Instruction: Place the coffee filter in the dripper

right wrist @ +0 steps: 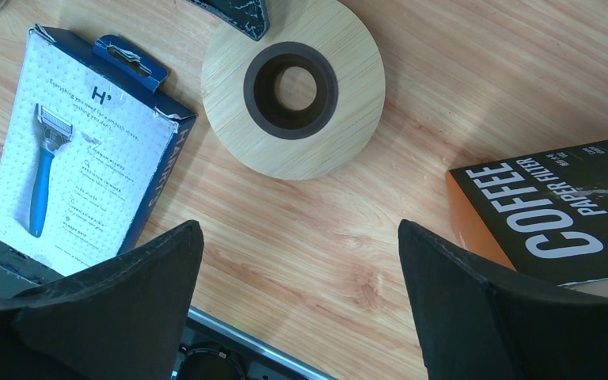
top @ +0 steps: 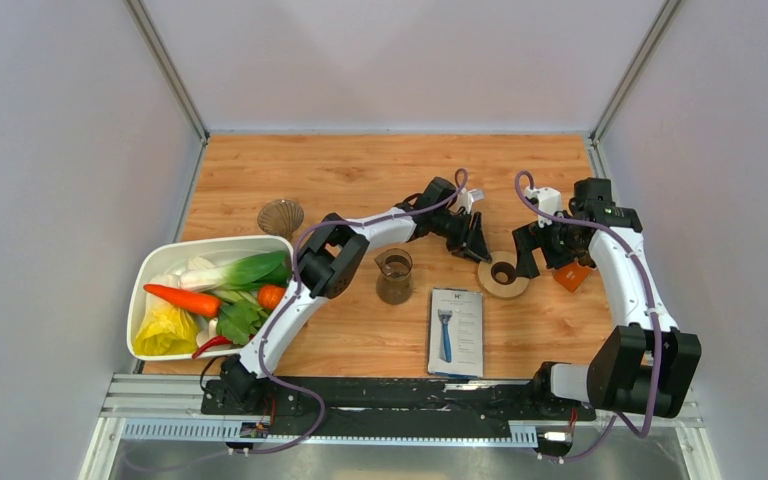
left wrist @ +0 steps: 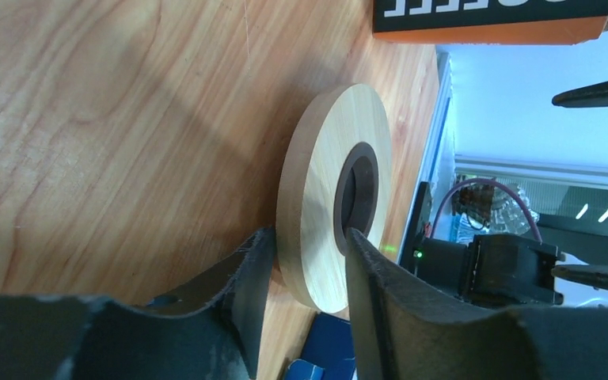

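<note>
The dripper [top: 281,216], a brownish ribbed cone, stands alone at the back left of the table, far from both grippers. No loose coffee filter shows; only an orange-and-black coffee paper filter box [right wrist: 554,206] lies at the right. My left gripper [left wrist: 309,233] straddles the near rim of a flat wooden ring [left wrist: 324,158] with a dark centre hole. One finger is by the rim at table level and the other over the top face, the jaws standing wider than the ring is thick. My right gripper [right wrist: 301,229] hangs open and empty over bare wood between ring and box.
A glass carafe [top: 394,276] stands left of the ring [top: 503,275]. A razor pack [top: 456,331] lies in front of it. A white tub [top: 160,262] holding vegetables sits at the left edge. Grey walls close in the table on three sides.
</note>
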### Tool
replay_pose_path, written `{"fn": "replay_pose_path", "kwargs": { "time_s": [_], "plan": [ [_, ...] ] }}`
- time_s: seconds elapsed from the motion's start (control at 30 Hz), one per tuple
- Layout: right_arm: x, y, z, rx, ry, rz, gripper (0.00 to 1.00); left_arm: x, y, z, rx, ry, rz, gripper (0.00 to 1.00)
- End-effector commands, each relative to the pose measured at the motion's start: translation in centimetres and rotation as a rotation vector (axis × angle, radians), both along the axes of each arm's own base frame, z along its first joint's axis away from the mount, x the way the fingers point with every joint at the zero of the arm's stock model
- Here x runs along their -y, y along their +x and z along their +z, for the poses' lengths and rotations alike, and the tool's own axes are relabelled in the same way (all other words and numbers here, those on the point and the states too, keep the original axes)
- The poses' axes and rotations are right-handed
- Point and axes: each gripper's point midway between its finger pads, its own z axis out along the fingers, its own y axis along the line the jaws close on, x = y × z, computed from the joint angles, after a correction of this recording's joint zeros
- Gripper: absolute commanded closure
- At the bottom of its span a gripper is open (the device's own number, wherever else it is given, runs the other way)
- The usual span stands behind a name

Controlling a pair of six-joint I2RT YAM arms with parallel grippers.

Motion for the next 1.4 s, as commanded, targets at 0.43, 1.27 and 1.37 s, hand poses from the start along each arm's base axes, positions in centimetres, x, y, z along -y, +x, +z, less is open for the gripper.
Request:
{"fn": "replay_pose_path", "kwargs": {
  "time_s": [0.43, 1.27, 1.37],
  "plan": [
    [-1.4, 1.9, 7.2, 0.206, 0.056, 0.043, 0.03, -0.7, 0.9, 14.0, 0.034, -0.285, 0.031, 1.00],
    [-7.6, 2.2, 10.8, 0.271, 0.429, 0.129, 0.00, -26.4, -6.6, 25.2, 0.169, -0.291, 0.302, 1.00],
    [-8.1, 2.2, 10.4, 0.264, 0.427, 0.139, 0.00, -26.6, -6.9, 23.7, 0.083, -0.304, 0.336, 1.00]
  ]
}}
